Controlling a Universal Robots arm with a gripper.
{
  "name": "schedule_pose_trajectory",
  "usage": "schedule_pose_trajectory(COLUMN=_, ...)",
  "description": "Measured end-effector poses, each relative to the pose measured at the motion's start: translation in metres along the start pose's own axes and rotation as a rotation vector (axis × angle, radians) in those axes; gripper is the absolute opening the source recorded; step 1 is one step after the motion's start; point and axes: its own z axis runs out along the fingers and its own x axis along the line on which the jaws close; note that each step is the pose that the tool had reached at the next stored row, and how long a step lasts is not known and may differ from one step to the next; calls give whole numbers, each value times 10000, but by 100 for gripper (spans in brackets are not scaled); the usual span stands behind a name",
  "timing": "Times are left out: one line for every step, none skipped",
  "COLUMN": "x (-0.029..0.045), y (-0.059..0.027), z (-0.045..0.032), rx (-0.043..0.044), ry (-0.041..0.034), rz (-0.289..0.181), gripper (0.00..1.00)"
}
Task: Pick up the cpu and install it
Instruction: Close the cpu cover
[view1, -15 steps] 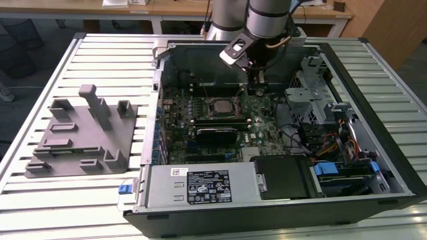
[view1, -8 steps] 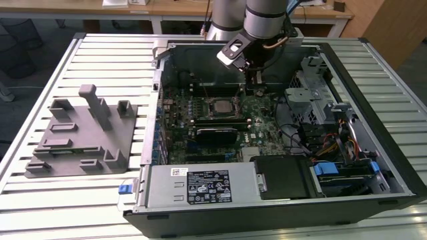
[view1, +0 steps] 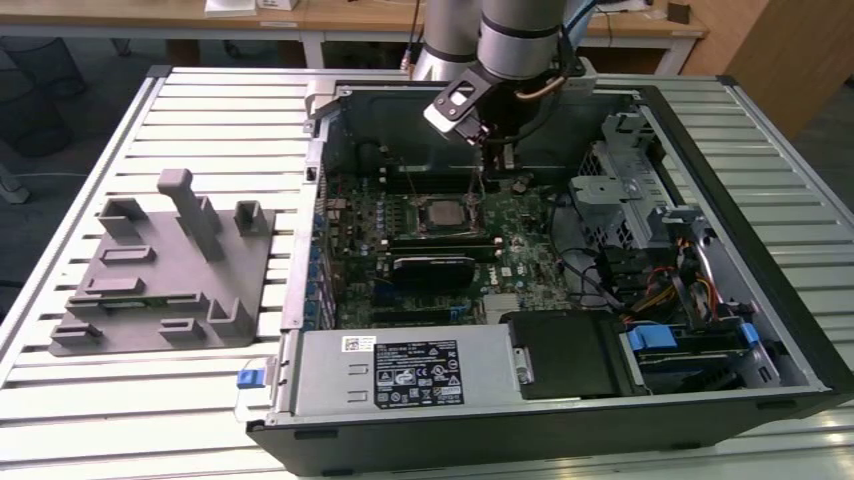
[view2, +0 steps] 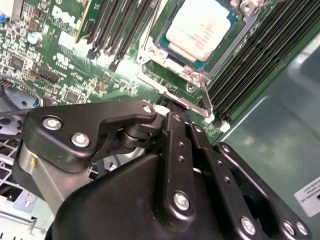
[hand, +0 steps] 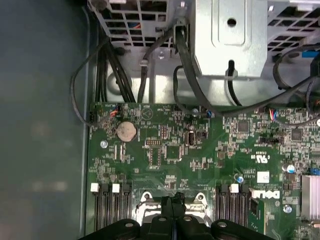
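The cpu lies flat in the motherboard socket, silvery top up; in the second wrist view the cpu sits inside the metal socket frame. My gripper hangs inside the open computer case, just beyond the socket toward the case's back wall. Its black fingers are shut with nothing between them. In the second wrist view the gripper has its tips right at the socket's metal lever; whether they touch it I cannot tell. In the first wrist view the gripper points down at the board.
A grey plastic tray with upright posts rests on the slatted table at the exterior view's left. Inside the case are memory slots, a silver-grey power supply, a drive cage and loose cables.
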Motion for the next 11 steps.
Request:
schedule_pose_trajectory(x=0, y=-17, z=4, rx=0, ry=0, rz=-1, gripper=11)
schedule_pose_trajectory(x=0, y=-35, z=7, rx=0, ry=0, rz=0, gripper=11)
schedule_pose_trajectory(x=1, y=-53, z=10, rx=0, ry=0, rz=-1, gripper=11)
schedule_pose_trajectory(x=1, y=-71, z=14, rx=0, ry=0, rz=0, gripper=11)
schedule_pose_trajectory(x=1, y=-91, z=16, rx=1, ry=-1, rz=-1, gripper=11)
schedule_pose_trajectory(x=1, y=-112, z=20, rx=0, ry=-1, rz=-1, gripper=11)
schedule_pose_trajectory(x=1, y=-129, z=23, rx=1, ry=-1, rz=-1, gripper=11)
schedule_pose_trajectory(x=1, y=-145, z=26, rx=1, ry=-1, rz=0, gripper=11)
schedule_pose_trajectory(x=2, y=-161, z=30, rx=0, ry=-1, rz=0, gripper=11)
schedule_pose_trajectory(x=2, y=-181, z=34, rx=1, ry=-1, rz=0, gripper=11)
schedule_pose_trajectory(x=2, y=-204, z=38, rx=1, ry=-1, rz=-1, gripper=11)
